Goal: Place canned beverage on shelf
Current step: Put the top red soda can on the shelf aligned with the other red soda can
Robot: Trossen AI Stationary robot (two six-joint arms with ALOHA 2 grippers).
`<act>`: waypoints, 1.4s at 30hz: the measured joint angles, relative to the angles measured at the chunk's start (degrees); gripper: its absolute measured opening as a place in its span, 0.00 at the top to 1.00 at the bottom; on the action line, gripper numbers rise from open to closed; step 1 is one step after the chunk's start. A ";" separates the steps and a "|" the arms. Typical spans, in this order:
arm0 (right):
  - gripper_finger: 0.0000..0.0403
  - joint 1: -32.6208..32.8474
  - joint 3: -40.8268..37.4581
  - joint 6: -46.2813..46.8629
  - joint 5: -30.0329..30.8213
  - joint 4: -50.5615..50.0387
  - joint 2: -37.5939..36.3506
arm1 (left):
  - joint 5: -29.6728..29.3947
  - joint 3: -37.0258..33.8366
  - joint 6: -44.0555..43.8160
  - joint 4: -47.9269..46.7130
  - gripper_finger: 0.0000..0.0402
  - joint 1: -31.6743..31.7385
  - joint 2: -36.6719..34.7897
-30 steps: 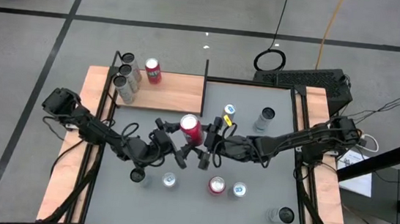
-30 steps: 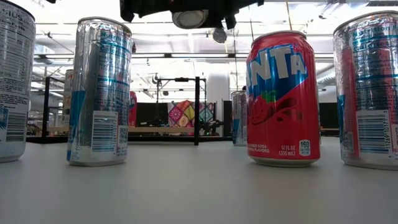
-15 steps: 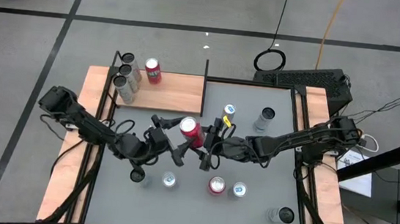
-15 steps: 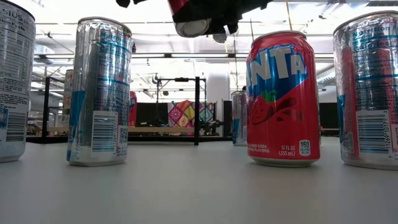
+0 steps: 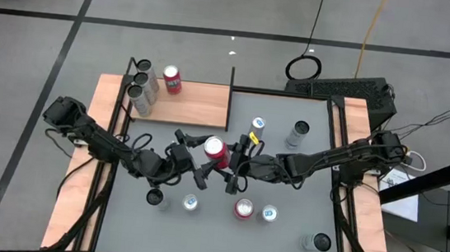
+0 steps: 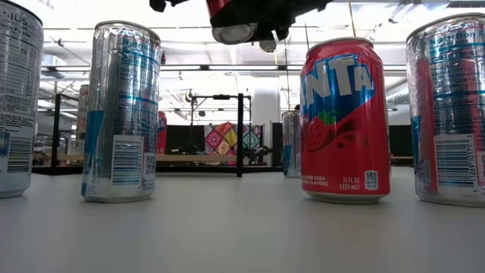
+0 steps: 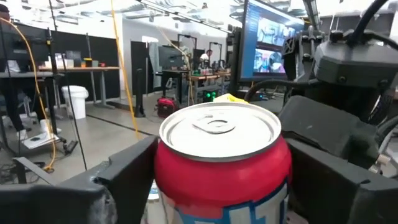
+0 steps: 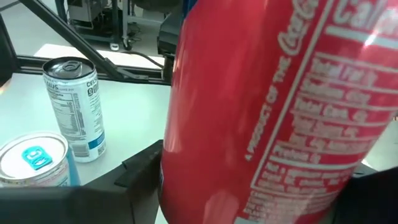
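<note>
I am handing a red aluminium soda can (image 5: 216,149) across above the grey table (image 5: 302,183): my right pincer (image 5: 228,167) and left pincer (image 5: 197,158) are both clasping it. The right must let go next (gently), then the wood-grain shelf (image 5: 198,100) beyond my left pincer is waiting.

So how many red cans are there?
3: a red can on the shelf, another held aloft mid-table by the right gripper, a third standing in the near row. None seems hidden.
</note>
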 joint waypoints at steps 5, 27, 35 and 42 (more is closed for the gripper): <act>0.35 0.00 0.00 -0.56 0.20 -0.50 0.00 | 0.05 0.00 0.09 -1.33 0.29 -0.02 0.00; 0.18 2.23 0.22 3.14 2.11 -31.66 -11.14 | -34.92 -0.59 10.05 -3.46 0.30 1.02 -1.60; 0.18 2.99 0.15 2.04 2.09 -38.11 -16.46 | -39.37 -4.82 7.29 -3.41 0.29 7.81 -1.60; 0.18 3.32 0.11 1.29 1.91 -41.48 -20.63 | -34.63 -12.07 -3.10 -3.46 0.29 18.77 -1.62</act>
